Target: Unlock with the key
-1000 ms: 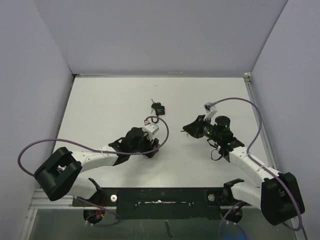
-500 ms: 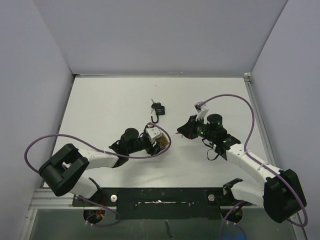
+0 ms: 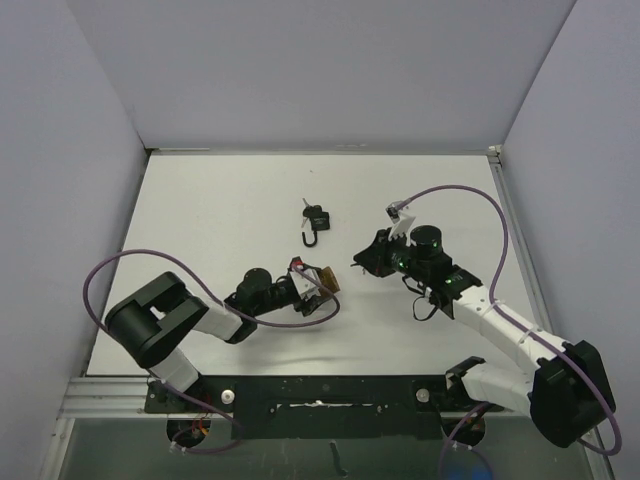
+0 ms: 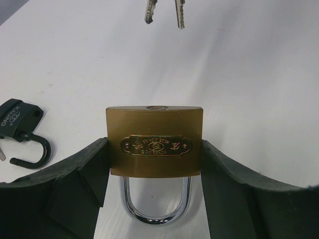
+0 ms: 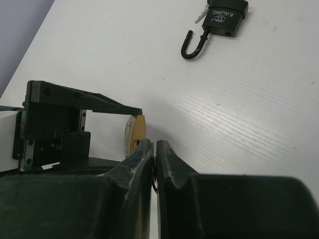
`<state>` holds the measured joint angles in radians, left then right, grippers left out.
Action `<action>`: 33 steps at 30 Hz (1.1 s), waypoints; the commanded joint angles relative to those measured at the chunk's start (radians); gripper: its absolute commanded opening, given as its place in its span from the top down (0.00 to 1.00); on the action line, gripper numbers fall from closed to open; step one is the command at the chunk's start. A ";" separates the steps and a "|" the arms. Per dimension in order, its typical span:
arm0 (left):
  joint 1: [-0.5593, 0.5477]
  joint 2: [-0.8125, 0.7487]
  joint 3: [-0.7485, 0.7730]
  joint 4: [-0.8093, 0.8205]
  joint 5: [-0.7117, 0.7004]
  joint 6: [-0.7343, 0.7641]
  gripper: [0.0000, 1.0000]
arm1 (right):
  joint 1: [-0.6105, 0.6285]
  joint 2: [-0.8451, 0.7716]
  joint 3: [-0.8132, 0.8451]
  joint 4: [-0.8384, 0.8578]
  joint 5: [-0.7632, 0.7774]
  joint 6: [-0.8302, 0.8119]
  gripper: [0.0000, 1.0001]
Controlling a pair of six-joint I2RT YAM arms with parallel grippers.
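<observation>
Left claw (image 3: 314, 285): gripping the brass padlock (image 4: 155, 149) by its sides, keyhole face outward, held over mid-counter (image 3: 220, 210) towards the near edge. Right claw (image 5: 154, 147): fingers pressed together, tips just beside the padlock. Two key blades (image 4: 150, 11) hang just short of the keyhole. An open black padlock (image 5: 227, 16) lies farther back.

Keys (image 4: 151, 11) are just beyond the padlock (image 4: 155, 142), apparently apart.
</observation>
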<state>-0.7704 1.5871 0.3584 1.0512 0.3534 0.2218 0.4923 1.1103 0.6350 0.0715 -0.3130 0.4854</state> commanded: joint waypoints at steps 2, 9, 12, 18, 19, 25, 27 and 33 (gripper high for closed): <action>0.010 0.078 0.017 0.462 0.055 -0.044 1.00 | 0.024 -0.067 0.051 -0.016 0.045 -0.018 1.00; 0.010 0.080 0.021 0.466 0.082 -0.053 1.00 | 0.045 -0.101 0.027 -0.032 0.069 -0.021 1.00; 0.011 0.066 0.018 0.466 0.080 -0.053 1.00 | 0.054 -0.106 0.014 -0.020 0.069 -0.021 1.00; 0.010 0.045 0.014 0.466 0.081 -0.057 1.00 | 0.090 -0.108 0.004 0.008 0.087 -0.030 1.00; 0.010 0.043 0.014 0.466 0.079 -0.060 1.00 | 0.099 -0.106 0.006 0.008 0.095 -0.031 1.00; 0.010 0.027 0.011 0.466 0.056 -0.070 1.00 | 0.168 -0.079 0.016 0.002 0.166 -0.050 1.00; 0.010 0.020 0.009 0.466 0.055 -0.071 1.00 | 0.187 -0.070 0.018 0.002 0.186 -0.054 1.00; 0.010 -0.003 -0.005 0.464 0.071 -0.067 1.00 | 0.204 -0.056 0.015 0.014 0.211 -0.050 1.00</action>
<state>-0.7643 1.6569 0.3458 1.3373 0.4152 0.1612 0.6884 1.0531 0.6346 0.0284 -0.1471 0.4496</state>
